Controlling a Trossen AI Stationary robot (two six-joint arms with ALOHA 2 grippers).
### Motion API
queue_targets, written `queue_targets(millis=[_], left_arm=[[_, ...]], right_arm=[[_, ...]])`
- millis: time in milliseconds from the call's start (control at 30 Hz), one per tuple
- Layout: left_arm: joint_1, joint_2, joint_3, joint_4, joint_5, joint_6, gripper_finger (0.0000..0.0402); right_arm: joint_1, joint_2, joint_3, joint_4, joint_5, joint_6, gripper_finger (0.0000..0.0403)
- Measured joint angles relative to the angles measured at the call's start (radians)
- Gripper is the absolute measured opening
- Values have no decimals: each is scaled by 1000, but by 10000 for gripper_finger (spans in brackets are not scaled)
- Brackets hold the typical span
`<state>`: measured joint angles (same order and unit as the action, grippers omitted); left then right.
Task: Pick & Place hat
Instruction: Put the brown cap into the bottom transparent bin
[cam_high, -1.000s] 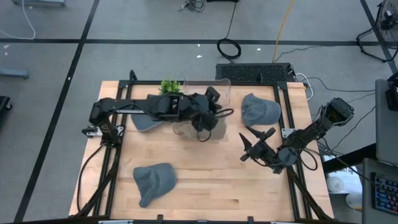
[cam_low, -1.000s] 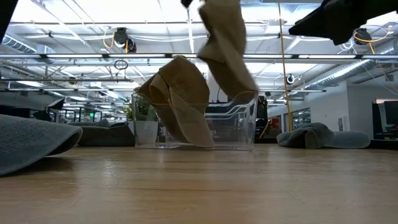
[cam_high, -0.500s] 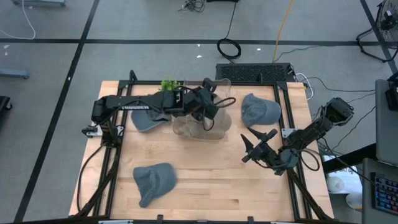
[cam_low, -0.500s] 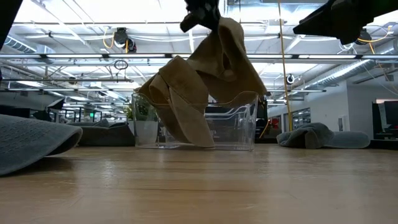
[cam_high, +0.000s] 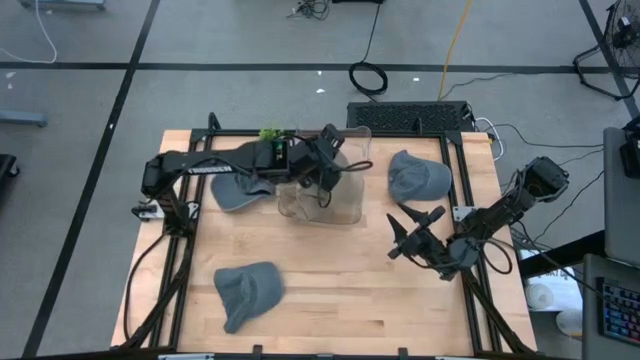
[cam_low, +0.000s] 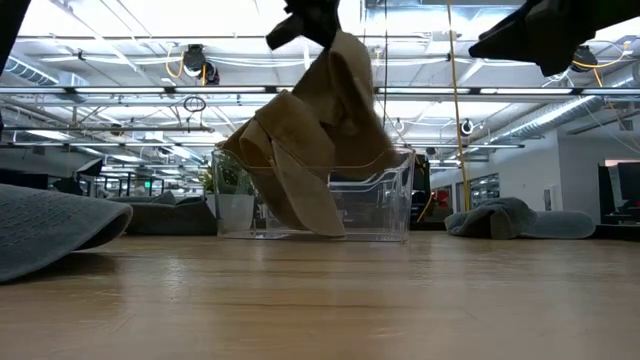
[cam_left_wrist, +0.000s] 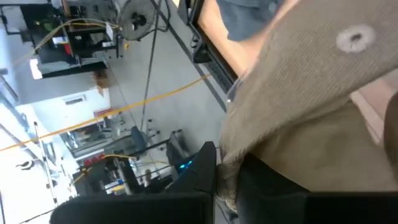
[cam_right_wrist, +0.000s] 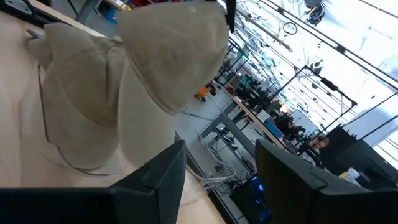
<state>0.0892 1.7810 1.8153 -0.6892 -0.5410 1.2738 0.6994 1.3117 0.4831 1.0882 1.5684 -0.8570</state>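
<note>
Tan hat (cam_low: 345, 95) hangs from my left fingers (cam_high: 325, 168), which are closed on its fabric above the clear plastic bin (cam_low: 385, 200); in the low view its lower edge reaches to about the bin's rim. In the left wrist view the same tan cloth, with its crown button, fills the frame just beyond my dark fingertips. A second tan hat (cam_low: 290, 160) stands inside the bin, behind its clear near wall, with its top sticking up above the rim. The bin stands near the table's far edge, with a small green plant (cam_high: 272, 135) just beside it. Three grey hats lie on the table: one (cam_high: 232, 192) partly under my left arm, one (cam_high: 417, 175) at the far right, well apart from the bin, and one (cam_high: 246, 291) near the front left. My right fingers (cam_high: 408, 233) are spread open and empty, held above the table's right side between the bin and the right frame rail; the right wrist view looks past them toward both tan hats.
</note>
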Motion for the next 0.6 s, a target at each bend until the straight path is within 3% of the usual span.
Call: queue_targets(millis=[167,300,600], left_arm=[[5,-42,2,-22,5,29,24],[6,-55,4,-35,153,-20,24],[-22,-59,2,-93,183,-85,24]], right_arm=[[-23,-7,0,1,-1,0,183],[-42,-17,0,2,-2,0,183],[-52,-44,0,4,-15,3,183]])
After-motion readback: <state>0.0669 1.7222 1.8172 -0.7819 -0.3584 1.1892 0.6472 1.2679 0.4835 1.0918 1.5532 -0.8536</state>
